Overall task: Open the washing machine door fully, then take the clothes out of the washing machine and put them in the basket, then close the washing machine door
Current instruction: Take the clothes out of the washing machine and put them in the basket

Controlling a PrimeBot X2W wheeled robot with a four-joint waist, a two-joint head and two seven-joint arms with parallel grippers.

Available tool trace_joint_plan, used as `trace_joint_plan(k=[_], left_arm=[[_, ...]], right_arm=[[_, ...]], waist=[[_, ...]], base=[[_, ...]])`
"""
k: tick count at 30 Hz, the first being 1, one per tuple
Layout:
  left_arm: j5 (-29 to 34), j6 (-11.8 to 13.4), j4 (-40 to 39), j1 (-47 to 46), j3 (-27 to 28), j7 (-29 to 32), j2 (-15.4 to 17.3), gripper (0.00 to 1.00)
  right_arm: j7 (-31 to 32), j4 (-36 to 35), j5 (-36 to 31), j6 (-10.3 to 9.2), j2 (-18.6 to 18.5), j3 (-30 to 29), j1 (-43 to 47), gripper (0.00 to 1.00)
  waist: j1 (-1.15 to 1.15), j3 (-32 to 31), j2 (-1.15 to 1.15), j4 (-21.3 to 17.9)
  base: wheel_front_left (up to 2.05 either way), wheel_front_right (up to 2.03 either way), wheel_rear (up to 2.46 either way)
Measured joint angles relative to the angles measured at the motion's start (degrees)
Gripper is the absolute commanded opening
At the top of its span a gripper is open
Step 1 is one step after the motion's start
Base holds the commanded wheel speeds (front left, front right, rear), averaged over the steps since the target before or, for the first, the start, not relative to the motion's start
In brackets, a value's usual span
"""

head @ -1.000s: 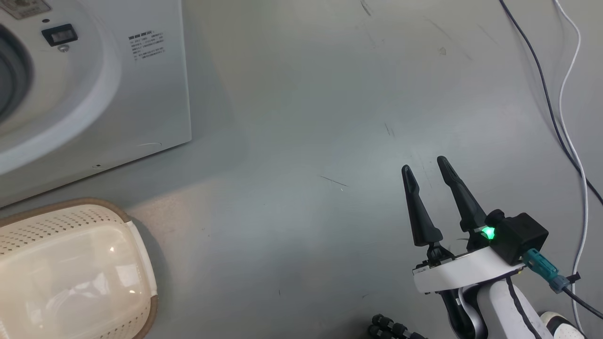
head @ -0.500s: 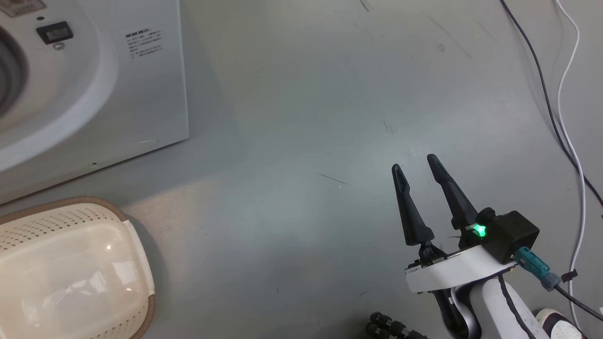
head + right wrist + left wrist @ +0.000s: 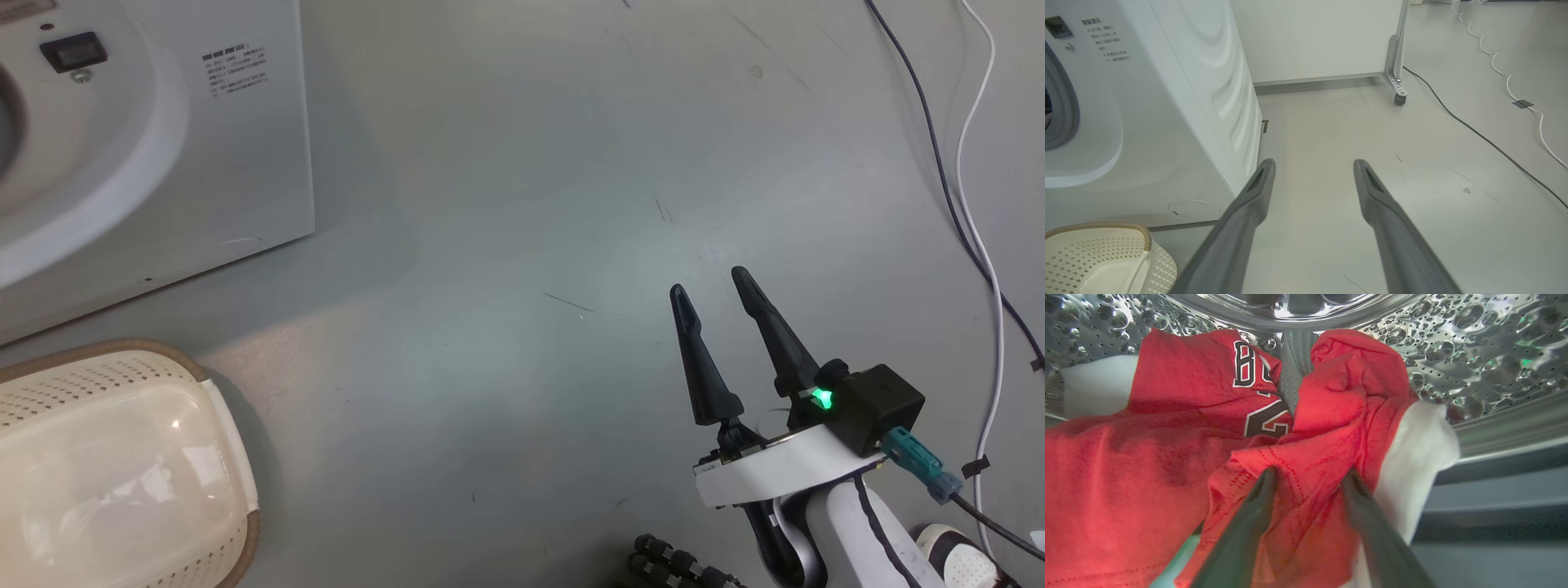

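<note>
head view: your right end effector (image 3: 709,281) hangs wide open and empty over the floor (image 3: 490,245), well right of the basket (image 3: 82,380)

left wrist view: your left end effector (image 3: 1309,473), fingers apart, straddles a fold of the clothes (image 3: 1331,400) inside the washing machine (image 3: 1453,335)

right wrist view: fingers spread, nothing between

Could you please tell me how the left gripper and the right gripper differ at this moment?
The left gripper is inside the steel drum, fingers apart astride a fold of red jersey; the right gripper is over bare floor, with nothing between its fingers. Both stand open, with long dark fingers.
</note>
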Motion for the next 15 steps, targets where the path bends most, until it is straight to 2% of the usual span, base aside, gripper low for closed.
trace_joint_plan(k=[7, 15], left_arm=[[0.0, -0.2, 1.6, -1.0, -0.7, -1.9, -1.8, 0.00], [0.0, -2.7, 2.8, -1.0, -2.0, -7.9, -4.1, 0.00]], right_arm=[[0.0, 0.0, -0.4, -0.52, 0.0, -1.1, -1.2, 1.00], [0.0, 0.3, -1.7, -0.54, 0.0, -2.2, -2.7, 1.00]], waist=[[0.00, 0.0, 0.00, 0.8], [0.00, -1.8, 0.00, 2.7]], base=[[0.00, 0.00, 0.00], [0.00, 0.00, 0.00]])
